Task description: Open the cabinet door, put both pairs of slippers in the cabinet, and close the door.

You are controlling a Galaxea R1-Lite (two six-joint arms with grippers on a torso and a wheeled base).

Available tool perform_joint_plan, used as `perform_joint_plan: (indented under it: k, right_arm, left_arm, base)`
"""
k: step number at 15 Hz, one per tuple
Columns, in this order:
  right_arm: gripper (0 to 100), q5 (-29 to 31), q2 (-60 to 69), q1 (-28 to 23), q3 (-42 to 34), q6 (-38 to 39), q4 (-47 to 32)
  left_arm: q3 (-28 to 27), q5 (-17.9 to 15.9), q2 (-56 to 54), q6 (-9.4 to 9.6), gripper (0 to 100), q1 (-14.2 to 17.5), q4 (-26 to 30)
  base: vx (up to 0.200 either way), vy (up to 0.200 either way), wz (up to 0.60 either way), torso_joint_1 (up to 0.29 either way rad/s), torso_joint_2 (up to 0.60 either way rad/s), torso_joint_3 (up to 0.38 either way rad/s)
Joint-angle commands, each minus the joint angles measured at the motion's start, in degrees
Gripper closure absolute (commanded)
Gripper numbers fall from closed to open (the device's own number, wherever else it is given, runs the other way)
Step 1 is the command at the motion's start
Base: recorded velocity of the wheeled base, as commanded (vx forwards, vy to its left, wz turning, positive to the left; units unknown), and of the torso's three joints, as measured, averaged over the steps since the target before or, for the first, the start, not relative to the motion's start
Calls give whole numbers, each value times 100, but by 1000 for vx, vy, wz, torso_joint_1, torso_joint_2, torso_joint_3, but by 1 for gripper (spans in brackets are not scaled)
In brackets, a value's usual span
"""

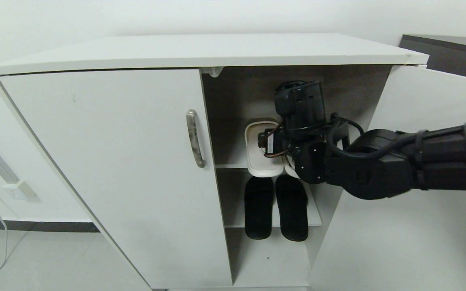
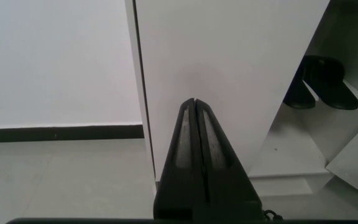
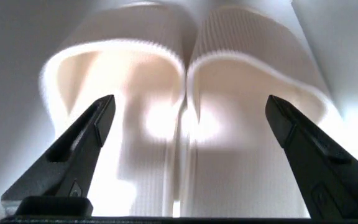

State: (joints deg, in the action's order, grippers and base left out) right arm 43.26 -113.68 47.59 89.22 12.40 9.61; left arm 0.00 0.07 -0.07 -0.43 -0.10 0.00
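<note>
Claw of right arm (image 3: 189, 102) agape astride white slippers (image 3: 253, 68) on upper shelf (image 1: 229, 165)

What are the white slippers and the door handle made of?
White slippers: probably soft foam or rubber, with a matte look and fine ribs across the straps. Door handle: looks like brushed metal, silvery-grey with a dull shine.

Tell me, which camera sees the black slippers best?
The head view: both black slippers lie whole, side by side on the lower shelf. The left wrist view catches just their ends. The right wrist view faces the white slippers.
</note>
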Motion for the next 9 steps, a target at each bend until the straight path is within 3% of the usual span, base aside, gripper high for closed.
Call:
perform_joint_plan:
  k: [1, 4, 7, 8, 9]
  right_arm:
    - [0, -2, 970, 426, -872, -1, 226]
    - [0, -73, 1629, 804, -2093, 17, 771]
    - [0, -556, 1946, 901, -3209, 8, 1588]
    - [100, -626, 1981, 919, -3412, 17, 1746]
    - [100, -635, 1981, 962, -3517, 35, 1887]
  left_arm:
    - [0, 1, 7, -1, 100, 1, 0]
    - [0, 1, 7, -1, 100, 1, 0]
    - [0, 1, 7, 8, 100, 1, 0]
    - [0, 1, 7, 8, 100, 1, 0]
    - [0, 1, 7, 8, 100, 1, 0]
  base:
    - [0, 0, 0, 0, 0, 0]
    - [0, 0, 0, 0, 0, 0]
    - [0, 0, 0, 0, 0, 0]
    - [0, 0, 0, 0, 0, 0]
    - [0, 0, 0, 0, 0, 0]
